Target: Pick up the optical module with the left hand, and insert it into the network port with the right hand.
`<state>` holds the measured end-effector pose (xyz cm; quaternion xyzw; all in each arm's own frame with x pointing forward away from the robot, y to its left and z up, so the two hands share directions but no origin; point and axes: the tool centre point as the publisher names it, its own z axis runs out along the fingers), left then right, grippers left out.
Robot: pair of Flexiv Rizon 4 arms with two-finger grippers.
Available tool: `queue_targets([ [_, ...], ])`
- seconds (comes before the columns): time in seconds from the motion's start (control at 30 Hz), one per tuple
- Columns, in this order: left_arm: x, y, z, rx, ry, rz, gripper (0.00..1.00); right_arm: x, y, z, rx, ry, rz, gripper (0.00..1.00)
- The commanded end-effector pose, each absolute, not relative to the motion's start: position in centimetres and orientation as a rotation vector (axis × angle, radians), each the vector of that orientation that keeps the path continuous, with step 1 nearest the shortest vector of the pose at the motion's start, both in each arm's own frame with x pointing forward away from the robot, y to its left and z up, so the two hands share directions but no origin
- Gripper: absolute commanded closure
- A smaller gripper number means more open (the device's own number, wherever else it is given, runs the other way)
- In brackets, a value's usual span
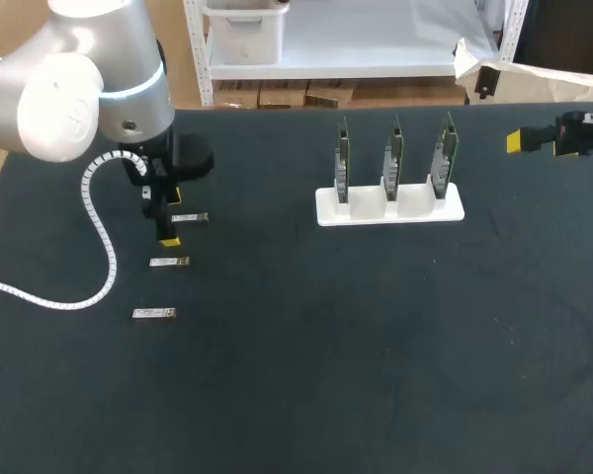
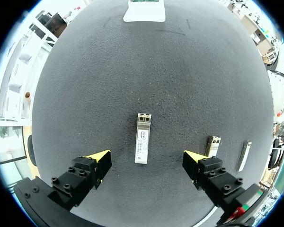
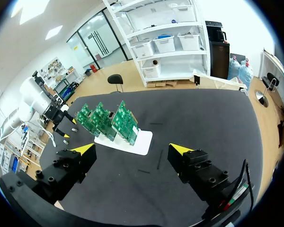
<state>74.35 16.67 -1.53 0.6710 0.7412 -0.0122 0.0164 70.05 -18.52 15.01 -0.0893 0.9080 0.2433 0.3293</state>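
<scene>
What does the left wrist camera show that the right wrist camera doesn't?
Only the left wrist view: three optical modules lying on the table, one between the open left pincer's fingers, untouched. Only the right wrist view: three upright green boards in full, the open right pincer, and the left arm far off. Both: the white stand and the black table.

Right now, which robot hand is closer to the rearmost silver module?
Left. The left gripper hovers over that module, open fingers either side; the right gripper sits far beyond the white stand.
</scene>
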Motion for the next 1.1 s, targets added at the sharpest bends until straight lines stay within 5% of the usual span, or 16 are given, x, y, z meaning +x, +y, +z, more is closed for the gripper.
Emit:
queue_targets([
  [0.03, 74.27, 16.74, -1.57, 2.09, 2.304, -0.023, 0.0, 69.96, -18.47, 15.07, -0.231, 2.376, 0.632, 0.0],
  [0.5, 74.38, 16.61, -1.75, 2.097, 2.305, -0.01, 0.0, 69.96, -18.47, 15.07, -0.231, 2.376, 0.632, 0.0],
  [0.53, 74.37, 16.6, -1.75, 2.097, 2.306, -0.013, 0.13, 69.96, -18.47, 15.07, -0.231, 2.376, 0.632, 0.0],
  [0.6, 74.33, 16.57, -1.89, 2.091, 2.319, -0.02, 0.88, 69.96, -18.47, 15.07, -0.231, 2.376, 0.632, 0.0],
  [0.63, 74.31, 16.6, -1.98, 2.089, 2.323, -0.021, 1.0, 69.96, -18.47, 15.07, -0.231, 2.376, 0.632, 0.0],
  [1.1, 73.64, 16.94, -2.22, 2.088, 2.352, -0.014, 1.0, 69.96, -18.47, 15.07, -0.231, 2.376, 0.632, 0.0],
])
